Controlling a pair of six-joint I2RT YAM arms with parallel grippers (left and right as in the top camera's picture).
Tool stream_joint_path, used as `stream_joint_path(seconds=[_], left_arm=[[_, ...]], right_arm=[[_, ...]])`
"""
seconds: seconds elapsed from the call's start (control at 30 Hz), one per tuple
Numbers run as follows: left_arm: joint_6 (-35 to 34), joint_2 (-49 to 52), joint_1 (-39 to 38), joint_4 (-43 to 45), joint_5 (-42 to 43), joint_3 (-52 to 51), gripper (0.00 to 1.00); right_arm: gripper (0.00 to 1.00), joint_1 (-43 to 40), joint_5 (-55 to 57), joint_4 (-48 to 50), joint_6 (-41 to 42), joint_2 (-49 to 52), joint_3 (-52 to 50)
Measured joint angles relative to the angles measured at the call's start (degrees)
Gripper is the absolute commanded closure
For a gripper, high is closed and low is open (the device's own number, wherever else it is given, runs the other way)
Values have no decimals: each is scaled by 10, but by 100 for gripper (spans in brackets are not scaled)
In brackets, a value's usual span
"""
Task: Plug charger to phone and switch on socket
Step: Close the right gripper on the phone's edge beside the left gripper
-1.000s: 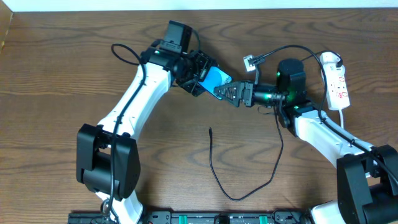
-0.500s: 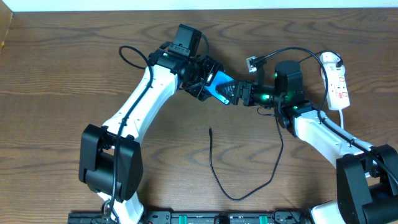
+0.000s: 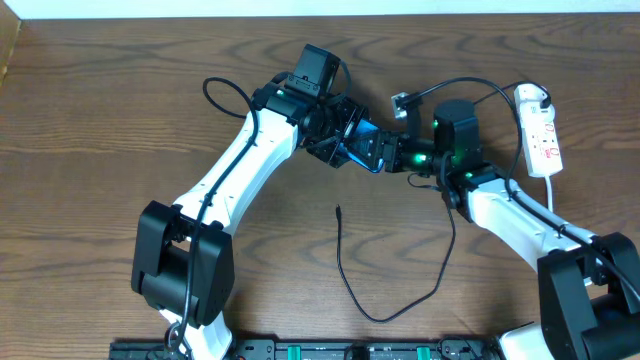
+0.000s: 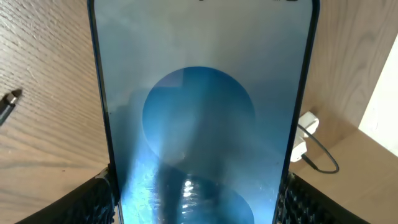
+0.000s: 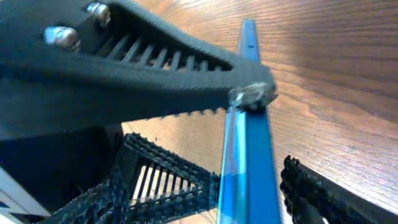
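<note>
The phone [image 3: 366, 136], with its cyan screen, is held off the table between both grippers. My left gripper [image 3: 348, 142] is shut on its long edges; the screen [image 4: 199, 124] fills the left wrist view, with the fingers [image 4: 199, 208] at either side. My right gripper [image 3: 387, 152] straddles the phone's other end. In the right wrist view the phone [image 5: 249, 155] stands edge-on between the fingers [image 5: 252, 202], with a thin gap on the right side. The charger [image 3: 342, 262] lies loose on the table, its black tip below the phone. The socket [image 3: 541, 135] lies at the far right.
A small white camera [image 3: 400, 98] on a black lead sits on my right gripper; the socket shows in the left wrist view [image 4: 305, 132]. The socket's white cord [image 3: 548, 190] runs down beside my right arm. The table's back edge [image 3: 320, 14] is near.
My left arm has moved right with the phone. The right arm has edged left. The phone now sits deeper between the right fingers. The charger has not moved.
</note>
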Motion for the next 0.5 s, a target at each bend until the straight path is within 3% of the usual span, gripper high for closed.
stream_joint_path(seconds=[0.33,0.5], left_arm=[[-2,0,-1,0,-2,0,93],[-2,-2,0,0,-2,0,93]], right_arm=[[77,0,7,-3,-4,0,0],[89,0,19,-7,-5,1,0]])
